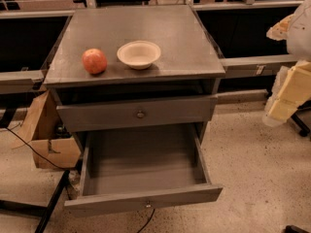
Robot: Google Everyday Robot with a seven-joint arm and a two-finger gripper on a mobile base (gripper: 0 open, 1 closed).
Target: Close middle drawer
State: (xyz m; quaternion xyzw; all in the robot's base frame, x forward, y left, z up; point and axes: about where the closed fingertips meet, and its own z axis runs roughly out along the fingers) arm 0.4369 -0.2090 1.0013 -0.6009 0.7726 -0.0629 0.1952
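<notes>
The middle drawer (187, 195) of a grey metal cabinet is pulled far out toward me. Its inside is bare, and its flat front panel has a small round knob (147, 204). Above it, the uppermost drawer front (97, 114) with its knob (140, 114) stands slightly out from the cabinet. The lowest drawer front is hidden under the open drawer. My gripper (276, 111), cream and yellow, hangs at the right edge of the view. It is well to the right of the drawer, about level with the cabinet top's front edge, and touches nothing.
A red apple (94, 60) and a white bowl (139, 54) sit on the cabinet top (146, 25). A cardboard box (48, 142) and a black cable lie at the left. A black frame bar (48, 208) is at the lower left, and a chair caster (301, 126) is at the right.
</notes>
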